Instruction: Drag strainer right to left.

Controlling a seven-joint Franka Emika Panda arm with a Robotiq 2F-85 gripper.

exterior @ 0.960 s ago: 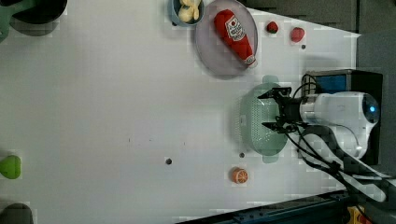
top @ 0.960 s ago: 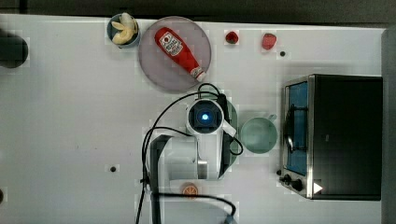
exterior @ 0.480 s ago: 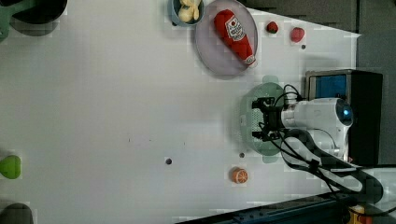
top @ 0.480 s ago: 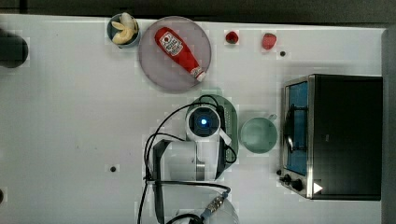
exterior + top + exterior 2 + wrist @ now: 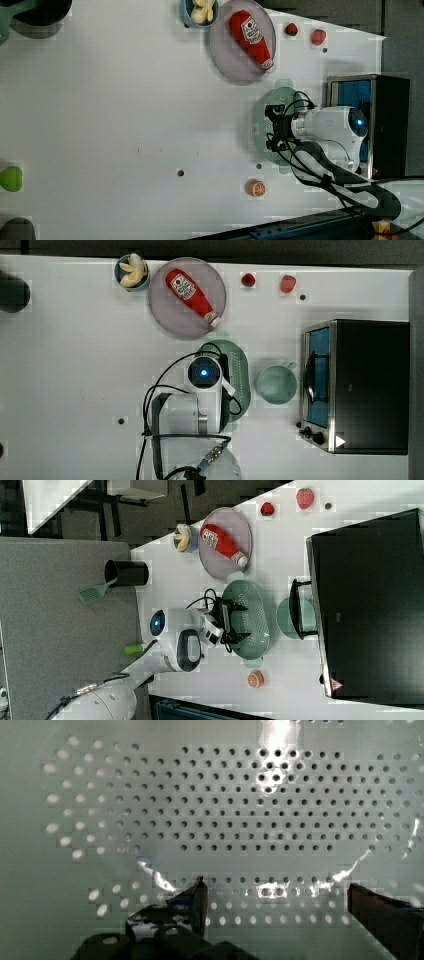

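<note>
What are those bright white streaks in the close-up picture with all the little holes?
In the wrist view they are glare: light glinting off the strainer's shiny plastic, strongest at one edge and in curved streaks beside the open gripper; the outermost holes look soft.

Strainer (image 5: 239,371) half hidden under arm in top view, its rim cut off by wrist view's edges, toaster oven (image 5: 370,95) partly behind arm in left view, cup (image 5: 285,617) partly behind oven handle in right view.

pincer (image 5: 274,134) spread wide, over strainer (image 5: 260,127)
</note>
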